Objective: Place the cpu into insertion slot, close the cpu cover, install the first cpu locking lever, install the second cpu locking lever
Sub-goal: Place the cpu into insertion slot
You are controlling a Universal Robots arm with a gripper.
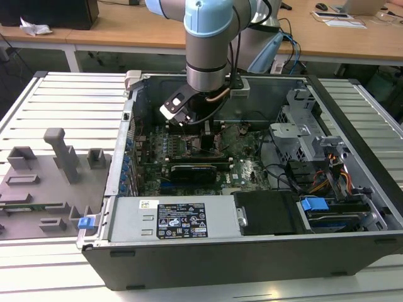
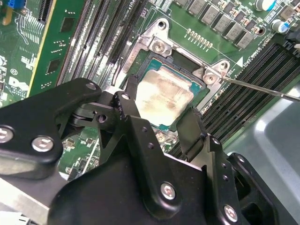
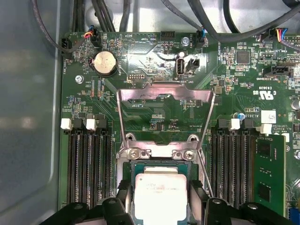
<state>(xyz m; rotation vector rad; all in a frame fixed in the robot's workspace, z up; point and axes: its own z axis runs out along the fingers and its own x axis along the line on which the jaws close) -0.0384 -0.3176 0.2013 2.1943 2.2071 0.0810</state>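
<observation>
The cpu (image 2: 164,96) (image 3: 160,197), a pale silver square chip, lies level in or just over the insertion slot (image 2: 180,55), whose silver rim (image 3: 157,152) shows behind it. My gripper (image 2: 158,113) (image 3: 160,204) is open, with its black fingers (image 2: 127,108) on either side of the chip. The cpu cover (image 3: 164,90) stands swung up and open behind the slot. A thin metal locking lever (image 2: 262,89) (image 3: 205,176) sticks out free beside the socket. In the exterior view the gripper (image 1: 204,132) reaches down into the open computer case over the green motherboard (image 1: 249,167).
Black memory slots (image 3: 89,159) (image 3: 232,159) flank the socket on both sides. A green card (image 3: 271,178) stands beside one bank. Cables (image 3: 117,14) hang over the board's far edge. Case walls (image 1: 113,182), a drive cage (image 1: 302,132) and the power supply (image 1: 182,220) surround the board.
</observation>
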